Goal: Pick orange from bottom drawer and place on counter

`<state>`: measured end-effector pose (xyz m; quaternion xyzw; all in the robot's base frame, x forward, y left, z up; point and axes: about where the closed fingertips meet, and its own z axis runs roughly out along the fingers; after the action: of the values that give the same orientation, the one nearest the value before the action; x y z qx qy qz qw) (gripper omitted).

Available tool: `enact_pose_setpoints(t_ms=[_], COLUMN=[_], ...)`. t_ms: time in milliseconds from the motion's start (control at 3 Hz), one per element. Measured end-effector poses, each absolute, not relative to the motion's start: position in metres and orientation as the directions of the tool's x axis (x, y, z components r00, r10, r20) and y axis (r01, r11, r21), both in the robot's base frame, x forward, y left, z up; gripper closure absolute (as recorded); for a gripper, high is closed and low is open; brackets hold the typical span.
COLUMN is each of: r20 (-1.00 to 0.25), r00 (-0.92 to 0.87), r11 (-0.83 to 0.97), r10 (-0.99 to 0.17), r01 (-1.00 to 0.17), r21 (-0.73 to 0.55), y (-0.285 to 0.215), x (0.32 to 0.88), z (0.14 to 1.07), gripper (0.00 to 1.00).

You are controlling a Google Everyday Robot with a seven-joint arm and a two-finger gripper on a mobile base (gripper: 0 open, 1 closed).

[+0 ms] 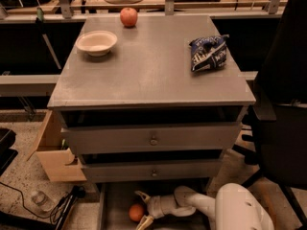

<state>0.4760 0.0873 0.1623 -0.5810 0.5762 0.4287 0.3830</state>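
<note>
The bottom drawer point(113, 200) runs off the lower edge at 6 o'clock, so its front is unseen. The gripper point(143, 208) lies there with its fingers spread and the lower tip cut off. It seems to cover the 3 o'clock side of the orange point(135, 213). Whether they touch cannot be told.
</note>
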Motion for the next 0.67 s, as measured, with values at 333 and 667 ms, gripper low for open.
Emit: enact_pose_setpoints(t_ms=[333, 667], r20=[-0.927, -0.922], r00=[-0.021, -0.013], r11=[-0.06, -0.074], r10=[-0.375, -0.387], r01=[-0.997, -0.996], r21=[0.047, 0.046], y=[0.095, 0.098], x=[0.476, 0.475], z=[0.152, 0.142], gripper=[0.17, 0.41])
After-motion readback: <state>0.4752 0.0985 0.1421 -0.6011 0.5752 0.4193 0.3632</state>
